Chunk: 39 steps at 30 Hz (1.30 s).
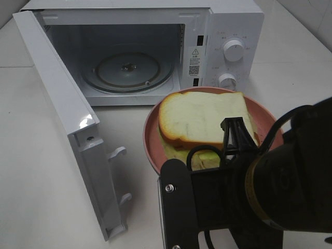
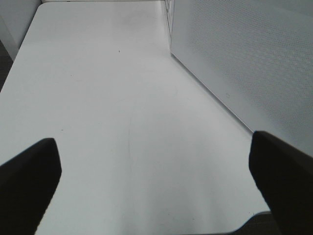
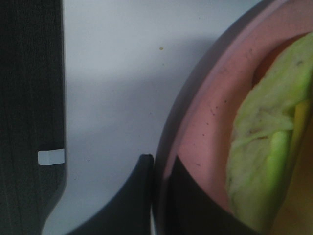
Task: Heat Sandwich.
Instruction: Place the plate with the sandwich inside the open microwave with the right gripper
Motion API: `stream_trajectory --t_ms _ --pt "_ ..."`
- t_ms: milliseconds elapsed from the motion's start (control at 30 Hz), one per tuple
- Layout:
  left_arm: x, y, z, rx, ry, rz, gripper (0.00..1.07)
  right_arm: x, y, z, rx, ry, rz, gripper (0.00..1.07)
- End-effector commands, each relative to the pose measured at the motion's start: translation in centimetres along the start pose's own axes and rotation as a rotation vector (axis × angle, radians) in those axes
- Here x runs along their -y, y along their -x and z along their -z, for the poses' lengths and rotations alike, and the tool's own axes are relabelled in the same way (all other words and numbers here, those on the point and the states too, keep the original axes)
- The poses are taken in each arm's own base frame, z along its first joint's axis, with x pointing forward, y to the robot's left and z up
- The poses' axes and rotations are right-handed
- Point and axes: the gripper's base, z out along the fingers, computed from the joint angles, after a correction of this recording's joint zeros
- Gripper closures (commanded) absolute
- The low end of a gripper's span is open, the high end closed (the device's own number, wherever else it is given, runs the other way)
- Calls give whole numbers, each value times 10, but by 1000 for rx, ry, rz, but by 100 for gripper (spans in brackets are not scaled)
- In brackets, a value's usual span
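Observation:
The sandwich (image 1: pixel 202 122), white bread over green leaves, lies on a round pink plate (image 1: pixel 150 137) in front of the open microwave (image 1: pixel 228 21). In the right wrist view my right gripper (image 3: pixel 159 171) is shut on the plate's rim (image 3: pixel 205 98), one finger outside and one inside, beside the green filling (image 3: pixel 264 147). The right arm (image 1: pixel 259 192) covers the plate's near edge in the exterior high view. My left gripper (image 2: pixel 156 181) is open over bare white table, with nothing between its fingers, and does not show in the exterior high view.
The microwave door (image 1: pixel 67 114) swings out to the left of the plate, and its perforated panel (image 2: pixel 244 63) shows in the left wrist view. A glass turntable (image 1: pixel 127 70) sits inside the cavity. Two knobs (image 1: pixel 233 51) are on the microwave's right panel.

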Motion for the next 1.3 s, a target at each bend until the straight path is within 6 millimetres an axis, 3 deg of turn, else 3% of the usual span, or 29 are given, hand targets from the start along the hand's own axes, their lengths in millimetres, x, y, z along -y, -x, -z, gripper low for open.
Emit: stream_trajectory --t_ms 33,767,1300 --pt "0 0 2 28 -6 -2 7 5 1 4 46 -47 120 105" --pt "0 0 2 28 -6 -2 7 61 -38 -26 99 -43 299 105" --pt "0 0 2 28 -6 -2 7 71 -57 -35 201 24 465 107"
